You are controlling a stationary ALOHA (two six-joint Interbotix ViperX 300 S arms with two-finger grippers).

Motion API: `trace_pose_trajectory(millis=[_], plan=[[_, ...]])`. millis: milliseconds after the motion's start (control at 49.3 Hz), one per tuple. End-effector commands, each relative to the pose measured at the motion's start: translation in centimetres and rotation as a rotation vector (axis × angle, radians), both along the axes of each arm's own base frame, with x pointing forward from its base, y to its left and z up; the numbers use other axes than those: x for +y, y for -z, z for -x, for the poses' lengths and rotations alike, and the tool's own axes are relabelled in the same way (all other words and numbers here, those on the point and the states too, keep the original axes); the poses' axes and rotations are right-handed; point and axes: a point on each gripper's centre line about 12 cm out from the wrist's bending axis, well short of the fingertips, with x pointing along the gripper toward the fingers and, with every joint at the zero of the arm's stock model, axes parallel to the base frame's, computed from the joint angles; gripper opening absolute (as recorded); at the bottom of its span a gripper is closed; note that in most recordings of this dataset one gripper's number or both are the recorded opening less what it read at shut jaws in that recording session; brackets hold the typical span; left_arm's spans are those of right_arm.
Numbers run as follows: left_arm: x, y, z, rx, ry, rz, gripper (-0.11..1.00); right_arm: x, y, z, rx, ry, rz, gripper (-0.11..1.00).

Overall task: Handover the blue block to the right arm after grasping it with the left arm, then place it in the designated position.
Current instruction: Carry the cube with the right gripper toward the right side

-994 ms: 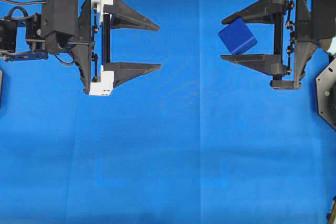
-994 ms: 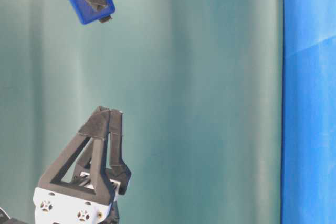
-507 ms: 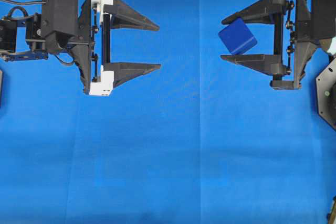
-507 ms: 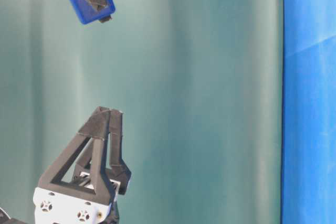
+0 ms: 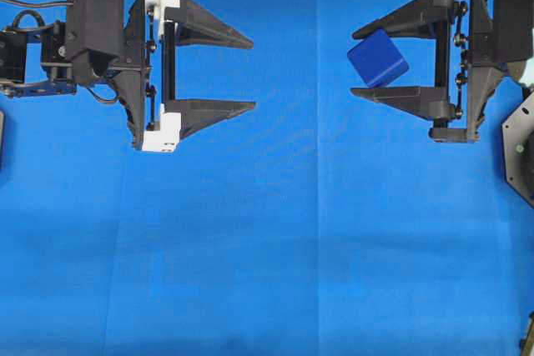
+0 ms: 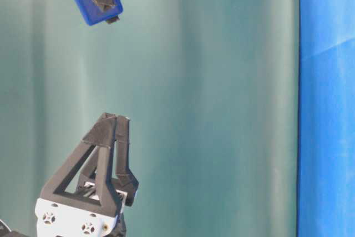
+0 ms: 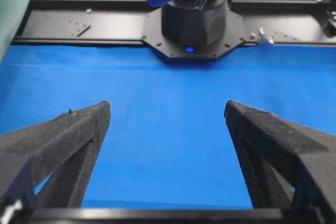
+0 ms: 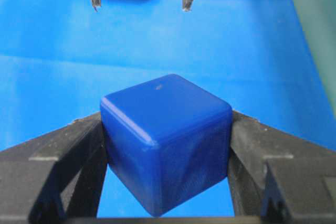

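While the two arms faced each other over the blue cloth [image 5: 267, 248], the right gripper [image 5: 360, 62] held the blue block [image 5: 377, 57] clear of the surface.

Right gripper's two black fingers were clamped on opposite faces of the block, which sat tilted between them, one corner turned toward the left arm [image 5: 92, 31]. Left gripper [image 5: 252, 73], with its white finger mounts, stood spread wide and empty, well apart from the block, its tips pointing across at it. Cloth covered the whole table, creased along a few fold lines. From table level a dull green curtain [image 6: 211, 104] hung behind the arms. Left wrist view showed a black rail [image 7: 79, 24] along the far edge of the cloth and the right arm's octagonal black base [image 7: 191, 38] seated on it.
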Motion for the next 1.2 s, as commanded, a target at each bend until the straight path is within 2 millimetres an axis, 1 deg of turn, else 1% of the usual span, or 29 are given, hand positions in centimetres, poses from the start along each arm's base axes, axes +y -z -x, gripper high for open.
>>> trace_pose_trajectory(millis=[0, 162, 527, 629, 1177], plan=[[0.0, -1.6, 0.2, -0.044, -0.001, -0.004, 0.93, 0.1, -0.5, 0.0, -0.01, -0.001, -0.007, 0.52], [0.0, -1.7, 0.2, -0.047, -0.001, -0.004, 0.93, 0.1, -0.1, 0.1, 0.026, 0.006, -0.017, 0.52], [0.0, -1.9, 0.3, -0.052, -0.001, -0.004, 0.93, 0.4, 1.8, 0.8, 0.19, 0.034, -0.066, 0.52], [0.0, -1.9, 0.3, -0.054, -0.001, -0.004, 0.93, 0.3, 2.0, 1.0, 0.214, 0.043, -0.075, 0.52], [0.1, -1.9, 0.3, -0.052, -0.002, -0.004, 0.93, 0.3, 2.1, 1.0, 0.219, 0.043, -0.074, 0.52]])
